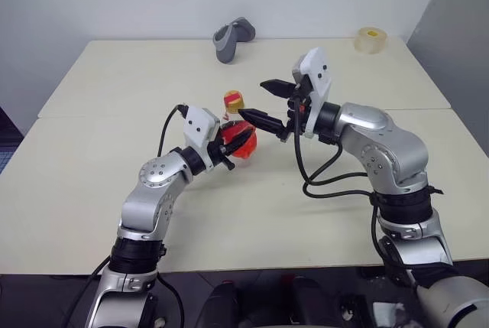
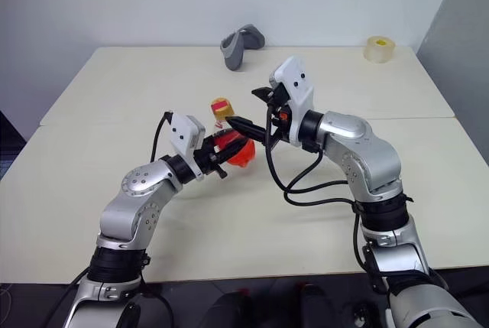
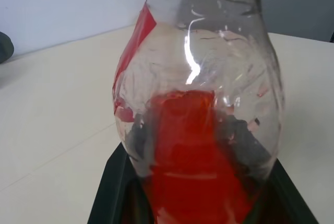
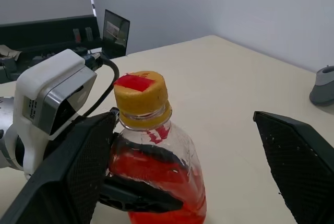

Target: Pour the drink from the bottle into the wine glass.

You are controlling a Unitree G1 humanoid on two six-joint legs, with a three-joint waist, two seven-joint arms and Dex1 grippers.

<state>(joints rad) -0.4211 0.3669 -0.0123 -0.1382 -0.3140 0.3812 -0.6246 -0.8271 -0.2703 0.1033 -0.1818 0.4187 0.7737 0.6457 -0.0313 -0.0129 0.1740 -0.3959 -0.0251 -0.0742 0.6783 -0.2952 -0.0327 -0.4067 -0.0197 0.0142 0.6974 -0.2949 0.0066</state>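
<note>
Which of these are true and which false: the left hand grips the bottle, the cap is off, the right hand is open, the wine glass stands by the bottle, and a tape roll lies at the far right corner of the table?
1. The left hand is shut on the bottle. True.
2. The bottle's cap is off. False: the yellow cap with its red top sits on the neck.
3. The right hand is open. True: its fingers stand wide apart near the cap, touching nothing.
4. A wine glass stands beside the bottle. False: I see no glass next to it; a grey object lies at the far edge.
5. A tape roll lies at the table's far right corner. True.
</note>
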